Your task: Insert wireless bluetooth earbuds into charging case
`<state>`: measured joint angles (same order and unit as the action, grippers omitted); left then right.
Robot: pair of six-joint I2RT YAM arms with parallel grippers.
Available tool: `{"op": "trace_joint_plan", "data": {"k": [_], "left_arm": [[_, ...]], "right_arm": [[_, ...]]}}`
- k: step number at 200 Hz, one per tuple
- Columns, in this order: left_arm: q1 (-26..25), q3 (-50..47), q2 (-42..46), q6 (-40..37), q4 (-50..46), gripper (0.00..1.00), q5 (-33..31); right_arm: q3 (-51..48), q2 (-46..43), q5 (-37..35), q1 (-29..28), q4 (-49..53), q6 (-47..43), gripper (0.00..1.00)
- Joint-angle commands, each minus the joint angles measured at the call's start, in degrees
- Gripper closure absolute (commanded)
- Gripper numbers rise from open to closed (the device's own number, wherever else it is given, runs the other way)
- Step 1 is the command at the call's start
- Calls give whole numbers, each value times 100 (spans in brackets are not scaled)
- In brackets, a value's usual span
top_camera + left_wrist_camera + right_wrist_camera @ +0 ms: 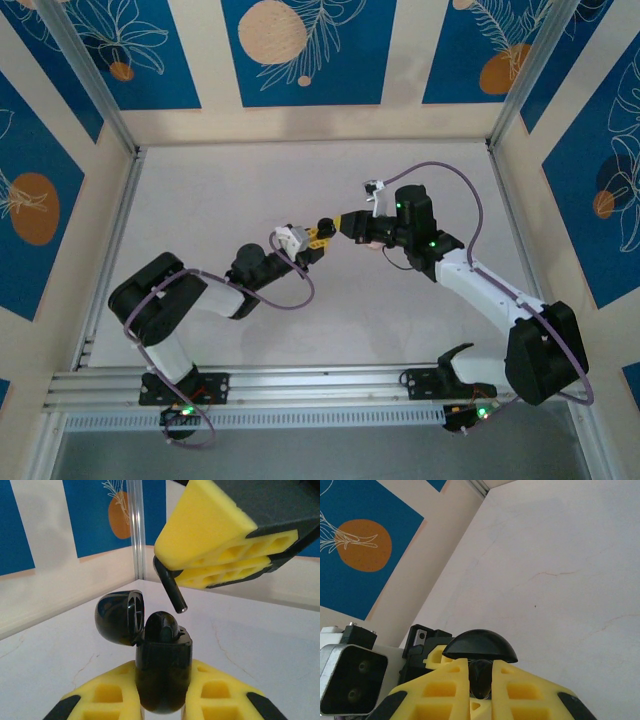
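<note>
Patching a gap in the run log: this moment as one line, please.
left fingers: shut on charging case, lid open | right fingers: shut on earbud, stem down above case | not yet inserted

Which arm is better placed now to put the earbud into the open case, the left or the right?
Right. The right gripper holds an earbud, stem down, just above the case. The left gripper clamps that case upright with its lid open, so it should only hold.

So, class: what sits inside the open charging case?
What looks like one black earbud pokes up from the charging case, beside its raised lid. Whatever lies deeper inside is hidden by that bud and the case wall.
</note>
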<state>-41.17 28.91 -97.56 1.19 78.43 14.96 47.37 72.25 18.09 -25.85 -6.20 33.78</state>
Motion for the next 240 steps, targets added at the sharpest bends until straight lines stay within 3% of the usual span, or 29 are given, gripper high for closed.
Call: {"op": "trace_joint_plan", "data": {"k": [1,143,240], "left_arm": [[-84,111,171,79,215,90,93],[-82,109,378,54,212,90,16],[-82,61,477,11,213,89,50]], "right_arm": [[-84,53,141,-1,-264,123,87],[-194,142,249,-110,-254,151,86],[-19,73,183,-96,-74,41,64]]}}
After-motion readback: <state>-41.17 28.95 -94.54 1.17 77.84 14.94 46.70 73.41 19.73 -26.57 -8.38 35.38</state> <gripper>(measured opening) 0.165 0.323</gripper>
